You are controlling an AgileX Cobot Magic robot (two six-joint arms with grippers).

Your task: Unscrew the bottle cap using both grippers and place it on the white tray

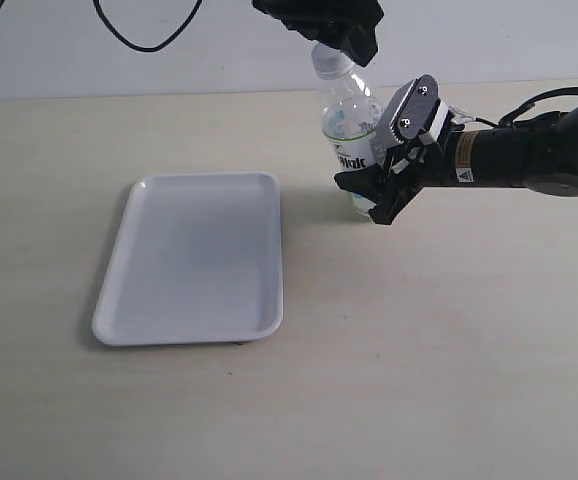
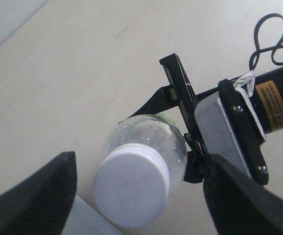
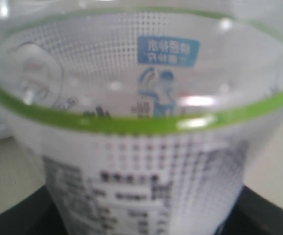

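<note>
Clamping the thin, likely squashy bottle (image 1: 348, 118) with our right gripper (image 1: 371, 156), we are holding the left gripper (image 2: 139, 195) spread around the bottle cap (image 2: 129, 185).

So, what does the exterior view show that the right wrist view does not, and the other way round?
Only the exterior view shows the whole white tray, the bottle cap at the left gripper, and the right gripper closed on the body of the bottle. Only the right wrist view shows, close up and blurred, a blue patch and small print on the label. Both show the bottle and its label.
</note>
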